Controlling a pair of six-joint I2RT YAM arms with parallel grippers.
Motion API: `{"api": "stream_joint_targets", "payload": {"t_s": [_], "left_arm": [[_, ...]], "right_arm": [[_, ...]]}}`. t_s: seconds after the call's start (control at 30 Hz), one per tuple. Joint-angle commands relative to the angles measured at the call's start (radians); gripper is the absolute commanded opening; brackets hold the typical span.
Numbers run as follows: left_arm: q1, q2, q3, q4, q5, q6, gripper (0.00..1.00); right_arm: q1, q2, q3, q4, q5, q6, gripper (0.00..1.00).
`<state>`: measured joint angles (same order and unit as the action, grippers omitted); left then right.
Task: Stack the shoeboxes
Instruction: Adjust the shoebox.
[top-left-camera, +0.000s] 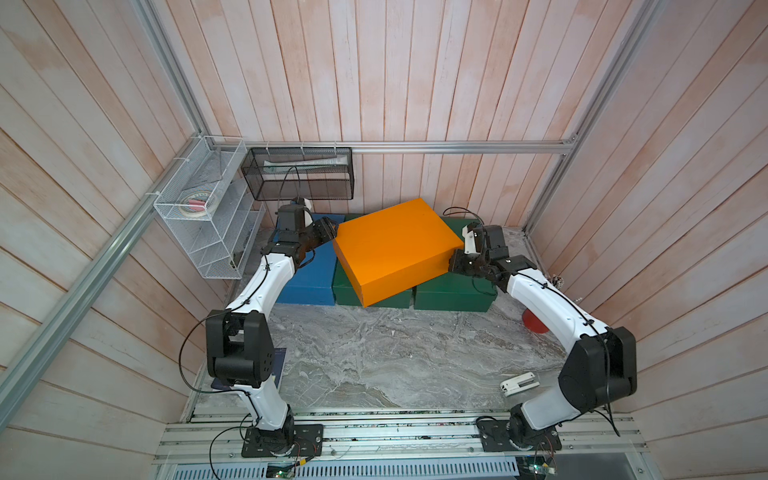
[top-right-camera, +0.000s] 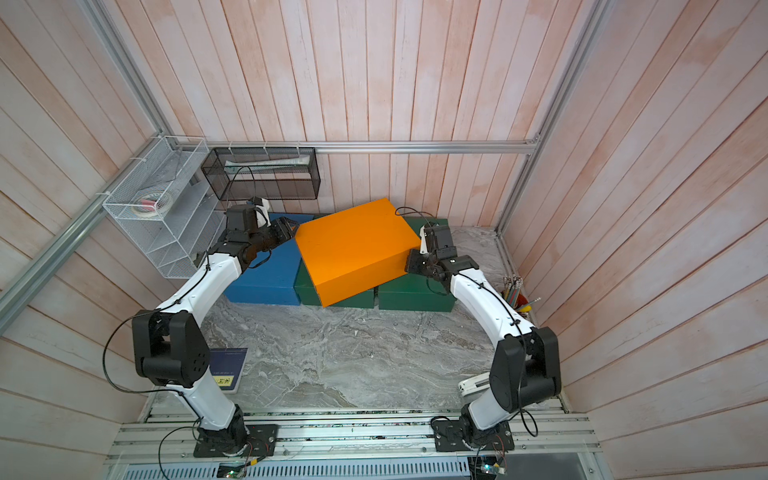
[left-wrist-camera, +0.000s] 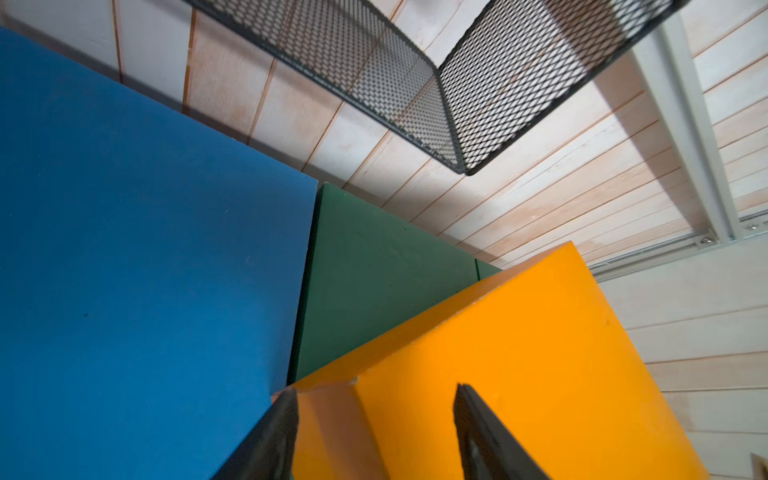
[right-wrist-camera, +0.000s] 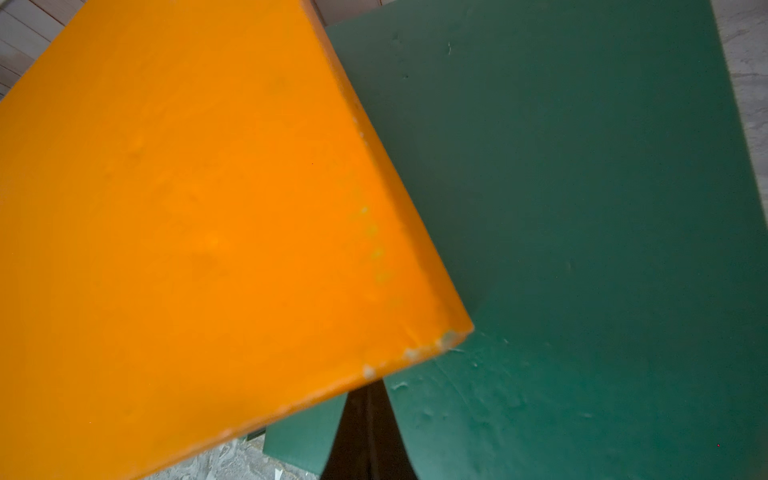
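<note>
L fingers (left-wrist-camera: 274, 440) apart, straddling orange shoebox (top-left-camera: 395, 245) corner, not clamped; R fingers (right-wrist-camera: 365, 419) closed, against opp. corner. Box lies skewed between them atop two green shoeboxes (top-left-camera: 453, 291); blue shoebox (top-left-camera: 307, 278) under L fingers. Step, prob.: squaring orange. Next: twist it onto one green w/o overshoot.

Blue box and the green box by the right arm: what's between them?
The other green box, between the blue box and the right green box, with the orange box lying crooked on top. Seen in both top views.
</note>
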<state>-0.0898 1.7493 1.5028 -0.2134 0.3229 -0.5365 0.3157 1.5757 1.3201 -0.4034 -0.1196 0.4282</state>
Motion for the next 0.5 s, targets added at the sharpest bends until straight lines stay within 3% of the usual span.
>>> {"api": "stream_joint_targets", "payload": {"t_s": [0.0, 0.13, 0.2, 0.47], "left_arm": [[0.002, -0.041, -0.020, 0.027, 0.041, -0.017, 0.63], [0.002, -0.067, -0.037, 0.054, 0.050, -0.021, 0.63], [0.004, -0.056, -0.003, 0.024, -0.001, 0.024, 0.65], [0.016, 0.083, 0.132, -0.051, -0.009, 0.099, 0.59]], "right_arm": [[-0.007, 0.041, 0.046, 0.005, 0.018, -0.039, 0.00], [-0.015, 0.083, 0.090, -0.001, 0.023, -0.053, 0.00], [-0.020, 0.089, 0.094, -0.008, 0.021, -0.057, 0.00], [-0.043, 0.055, 0.046, -0.007, 0.026, -0.057, 0.00]]}}
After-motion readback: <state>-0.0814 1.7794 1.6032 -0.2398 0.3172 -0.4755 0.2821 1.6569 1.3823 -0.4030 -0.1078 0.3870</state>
